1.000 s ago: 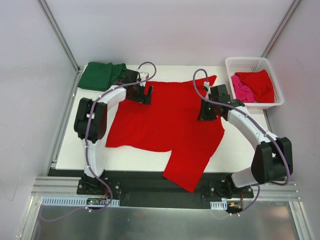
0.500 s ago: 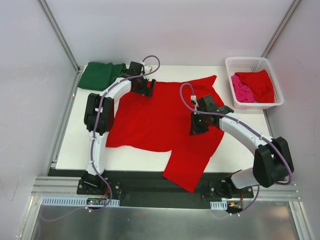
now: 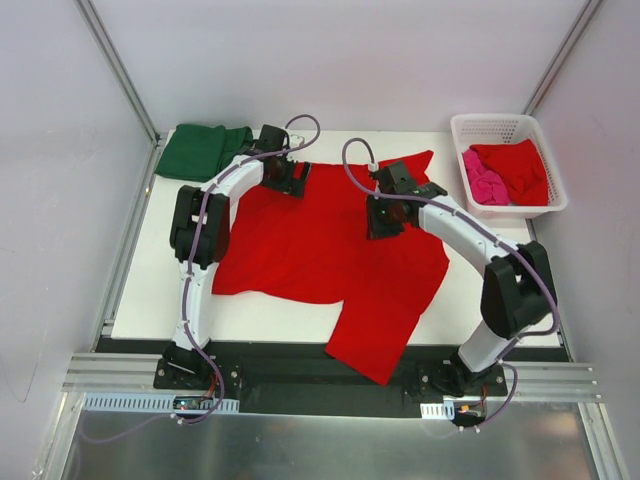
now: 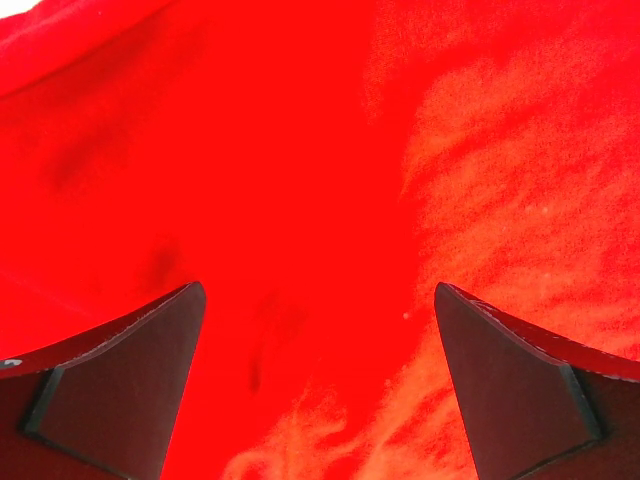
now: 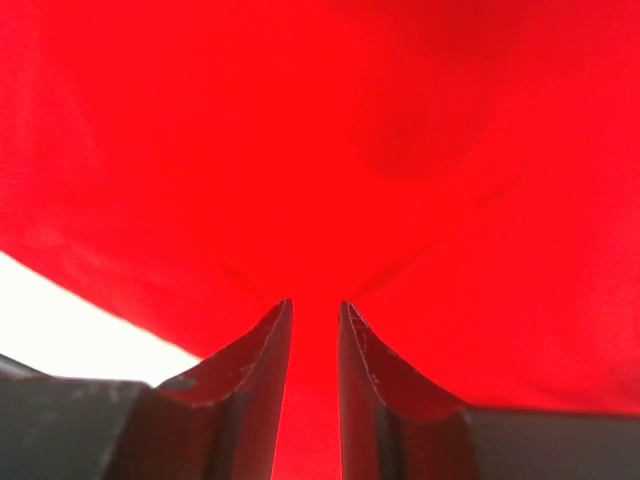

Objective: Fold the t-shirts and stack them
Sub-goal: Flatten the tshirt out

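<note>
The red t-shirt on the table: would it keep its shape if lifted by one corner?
Probably floppy: the red t-shirt hangs over the near edge of the table and creases toward the right gripper. Thin wrinkled cloth, so likely light; a push would probably bunch it.

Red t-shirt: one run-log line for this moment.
red t-shirt: spread out, unfolded | left hand: open over it | right hand: narrow gap, empty above the red cloth
</note>
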Action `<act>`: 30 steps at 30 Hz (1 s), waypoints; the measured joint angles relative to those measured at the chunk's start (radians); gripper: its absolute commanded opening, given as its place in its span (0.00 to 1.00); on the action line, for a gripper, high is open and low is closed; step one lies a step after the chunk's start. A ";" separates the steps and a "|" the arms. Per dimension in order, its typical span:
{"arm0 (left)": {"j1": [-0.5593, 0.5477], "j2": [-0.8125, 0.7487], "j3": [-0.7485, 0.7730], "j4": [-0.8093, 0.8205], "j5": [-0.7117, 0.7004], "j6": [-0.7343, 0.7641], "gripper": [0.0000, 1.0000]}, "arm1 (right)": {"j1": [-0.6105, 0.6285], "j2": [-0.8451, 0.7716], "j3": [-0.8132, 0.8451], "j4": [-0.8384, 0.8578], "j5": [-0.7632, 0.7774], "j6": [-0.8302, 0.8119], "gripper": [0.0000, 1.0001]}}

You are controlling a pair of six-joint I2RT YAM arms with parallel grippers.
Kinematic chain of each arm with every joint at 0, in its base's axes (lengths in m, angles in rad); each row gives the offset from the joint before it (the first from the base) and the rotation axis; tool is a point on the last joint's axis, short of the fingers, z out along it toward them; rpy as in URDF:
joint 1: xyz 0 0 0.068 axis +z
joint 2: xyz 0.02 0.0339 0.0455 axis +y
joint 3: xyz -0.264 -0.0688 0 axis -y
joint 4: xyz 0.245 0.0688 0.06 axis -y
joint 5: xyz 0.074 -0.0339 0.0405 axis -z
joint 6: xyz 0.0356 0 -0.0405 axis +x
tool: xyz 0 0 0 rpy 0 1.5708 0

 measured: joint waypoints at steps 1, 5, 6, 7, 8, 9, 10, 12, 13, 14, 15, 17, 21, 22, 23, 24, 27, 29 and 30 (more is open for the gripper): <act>0.000 0.000 0.000 -0.001 0.000 0.000 0.99 | 0.000 0.023 0.026 0.008 -0.001 -0.001 0.29; 0.000 0.000 0.000 -0.001 -0.001 0.000 0.99 | 0.003 0.098 0.045 0.029 -0.028 0.001 0.29; 0.000 0.000 0.000 -0.003 -0.002 0.000 0.99 | 0.006 0.112 0.034 0.037 -0.035 0.005 0.29; 0.000 0.001 0.001 -0.006 -0.002 0.000 0.99 | 0.010 0.121 0.017 0.043 -0.042 0.009 0.30; 0.000 0.002 0.003 -0.013 -0.003 0.000 0.99 | 0.013 0.125 -0.003 0.047 -0.047 0.012 0.29; 0.000 0.004 0.009 -0.021 -0.006 0.000 0.99 | 0.019 0.126 -0.022 0.048 -0.050 0.017 0.30; 0.000 0.008 0.018 -0.031 -0.007 0.001 0.99 | 0.026 0.127 -0.039 0.047 -0.055 0.021 0.31; 0.000 0.019 0.044 -0.048 -0.010 0.001 0.99 | 0.036 0.127 -0.061 0.048 -0.063 0.027 0.32; 0.000 0.029 0.061 -0.055 -0.013 0.001 0.99 | 0.041 0.127 -0.068 0.047 -0.068 0.028 0.32; 0.000 0.036 0.077 -0.060 -0.018 0.001 0.99 | 0.045 0.127 -0.071 0.047 -0.073 0.029 0.32; 0.000 0.043 0.089 -0.065 -0.024 0.001 0.99 | 0.049 0.127 -0.075 0.048 -0.076 0.030 0.33; 0.000 0.056 0.117 -0.082 -0.032 0.003 0.99 | 0.053 0.127 -0.078 0.048 -0.079 0.031 0.33; 0.000 0.085 0.166 -0.114 -0.055 0.014 0.99 | 0.053 0.127 -0.079 0.047 -0.061 0.031 0.33; 0.000 0.086 0.167 -0.119 -0.059 0.018 0.99 | 0.053 0.127 -0.076 0.044 -0.051 0.031 0.33; 0.000 0.087 0.167 -0.129 -0.060 0.020 0.99 | 0.053 0.131 -0.067 0.037 -0.040 0.031 0.34; 0.000 0.087 0.167 -0.137 -0.060 0.022 0.99 | 0.053 0.134 -0.055 0.032 -0.028 0.031 0.34; 0.000 0.086 0.164 -0.153 -0.060 0.024 0.99 | 0.051 0.158 0.023 0.011 0.019 0.029 0.35; 0.000 0.086 0.153 -0.156 -0.060 0.026 0.99 | 0.047 0.171 0.086 0.011 0.054 0.027 0.35; 0.000 0.085 0.143 -0.156 -0.060 0.027 0.99 | 0.042 0.175 0.108 0.011 0.064 0.026 0.35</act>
